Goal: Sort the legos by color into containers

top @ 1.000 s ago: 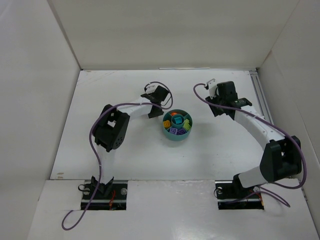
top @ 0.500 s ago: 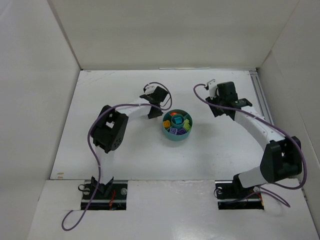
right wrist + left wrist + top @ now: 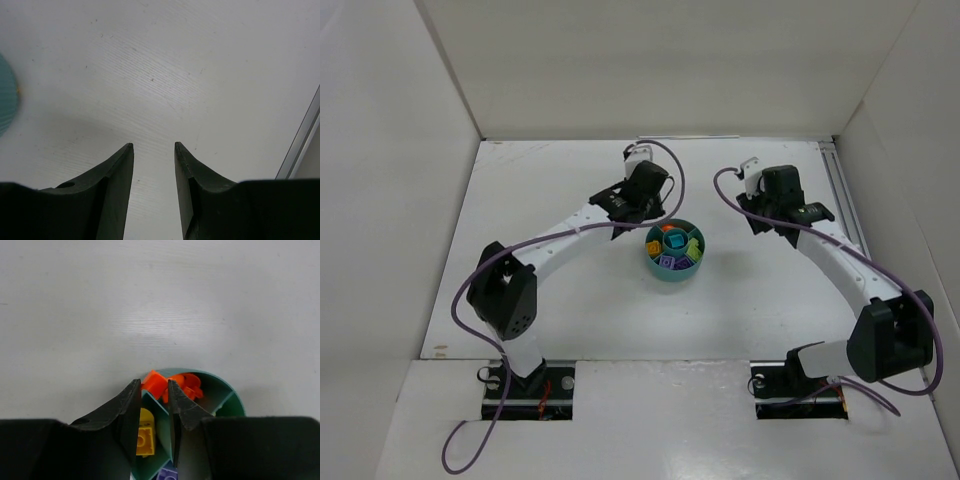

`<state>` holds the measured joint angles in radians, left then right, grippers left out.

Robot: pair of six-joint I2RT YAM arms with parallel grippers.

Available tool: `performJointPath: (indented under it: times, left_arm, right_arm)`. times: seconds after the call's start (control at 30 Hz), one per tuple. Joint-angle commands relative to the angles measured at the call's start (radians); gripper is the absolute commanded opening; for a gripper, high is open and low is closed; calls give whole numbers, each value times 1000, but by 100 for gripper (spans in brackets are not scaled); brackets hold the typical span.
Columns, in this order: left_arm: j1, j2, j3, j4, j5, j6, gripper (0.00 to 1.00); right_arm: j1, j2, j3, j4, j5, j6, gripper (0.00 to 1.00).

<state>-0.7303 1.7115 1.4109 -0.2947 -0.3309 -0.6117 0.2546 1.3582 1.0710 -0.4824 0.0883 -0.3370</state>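
The left gripper (image 3: pixel 152 383) is found with its jaws drawn nearly together, and an orange brick (image 3: pixel 154 382) is pinched between the tips, level with the far rim of the round teal dish (image 3: pixel 226 386). The exact contact faces are masked by the fingers themselves. In the left wrist view the near half of the dish is cut off by the gripper body. Just beyond the tips, more orange pieces (image 3: pixel 189 385) are seen in one wedge section. A yellow brick (image 3: pixel 144 434) is glimpsed through the finger gap in the adjoining section, and a purple piece (image 3: pixel 167 474) is cropped by the lower frame edge.

From the top camera the dish is recorded near the middle of the white table (image 3: pixel 570 300), between the two arms. Teal in the centre cup and orange, lime green and purple patches in the ring are made out, but single pieces cannot be counted. The left fingertips are hidden there beneath the wrist housing.

The right gripper (image 3: pixel 154 146) is held over the table surface with jaws parted and nothing between them, well apart from the dish. Only a blurred teal sliver of the dish is seen at the left frame edge. A metal rail (image 3: pixel 300 145) is clipped at the right edge.
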Motion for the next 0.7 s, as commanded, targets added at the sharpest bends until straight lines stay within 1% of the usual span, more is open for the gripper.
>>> performJointPath:
  times: [0.0,0.13,0.3,0.53,0.67]
  left_arm:
    - [-46,-18,36,46,32,90,11]
    - [-86,6,72,57,62,121,14]
    - [-86,57,103,57,119,121,14]
    - [-104,103,132,48,128,121,16]
    - [-104,112,155,13,128,121,19]
  right_arm:
    - [-6,-27,-5,56,-19,-4,44]
    - [-15,-27,-5,56,-28,-4,44]
    - [-15,-27,-14,56,-28,-13,44]
    - [-15,-27,-14,56,-38,-13,44]
    - [-15,-27,-14,56,-38,-13,44]
